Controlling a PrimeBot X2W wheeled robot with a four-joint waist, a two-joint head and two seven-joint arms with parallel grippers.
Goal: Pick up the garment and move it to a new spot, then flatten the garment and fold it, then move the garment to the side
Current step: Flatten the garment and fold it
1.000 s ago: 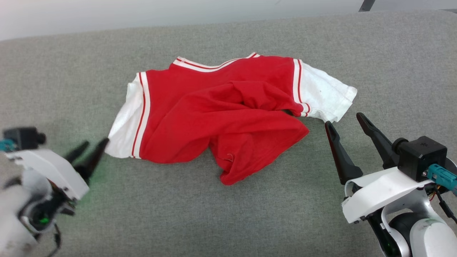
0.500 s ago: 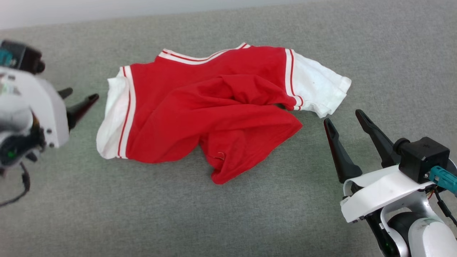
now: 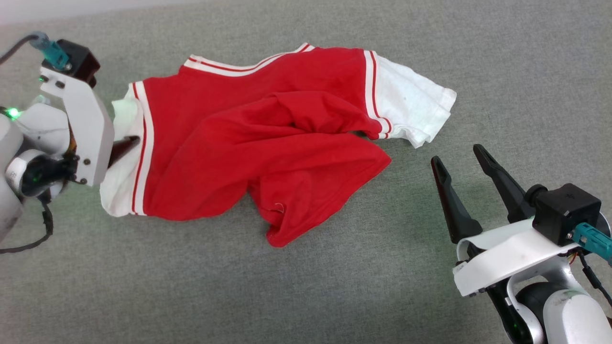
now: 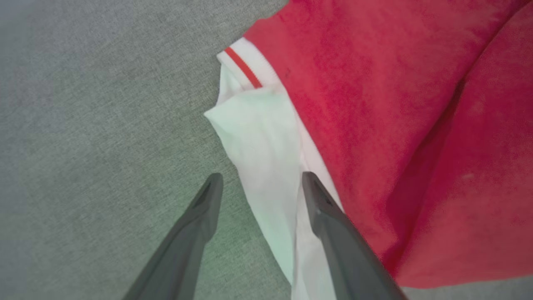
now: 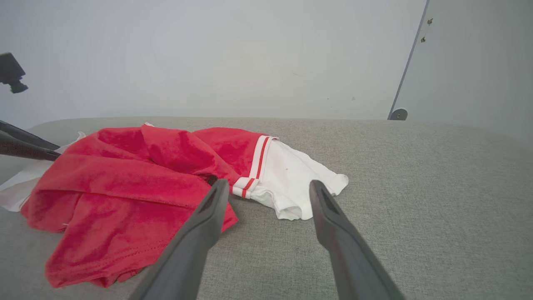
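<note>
The garment (image 3: 267, 143) lies rumpled; left end effector (image 4: 261, 177) spread astride its sleeve (image 4: 266, 146), right end effector (image 3: 456, 154) spread nearby.

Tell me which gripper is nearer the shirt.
Left. The left gripper spans the white sleeve edge of the shirt; the right gripper sits beside the other sleeve, apart from it.

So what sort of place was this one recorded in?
Probably an indoor test room or lab: a broad surface covered in grey fabric, a bare pale wall behind it, and a red shirt laid out on it.
</note>
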